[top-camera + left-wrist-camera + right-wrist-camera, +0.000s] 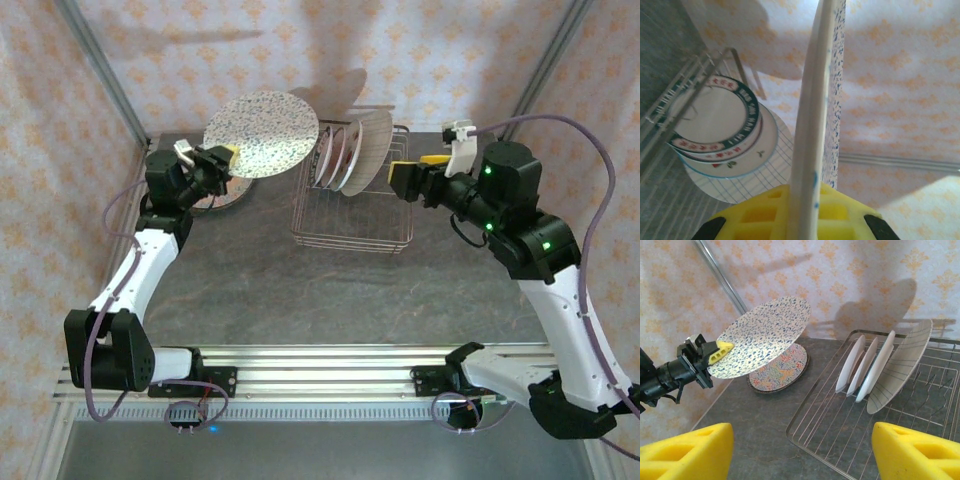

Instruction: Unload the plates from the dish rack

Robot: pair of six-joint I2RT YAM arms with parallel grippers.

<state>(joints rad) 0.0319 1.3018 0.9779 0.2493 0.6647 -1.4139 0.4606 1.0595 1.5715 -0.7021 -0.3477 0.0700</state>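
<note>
Four upright plates [345, 150] fill the dish rack's [352, 240] far end; its near half seems open, and bare counter [330, 290] lies in front.

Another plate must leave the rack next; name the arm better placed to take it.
Right. The right gripper is open, empty, beside the dish rack, facing the standing plates. The left gripper is shut on the speckled plate, left of the rack.

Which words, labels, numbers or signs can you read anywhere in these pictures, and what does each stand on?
None can be read.
The small plates in the dish rack carry red marks round their rims, too blurred to tell as letters.
</note>
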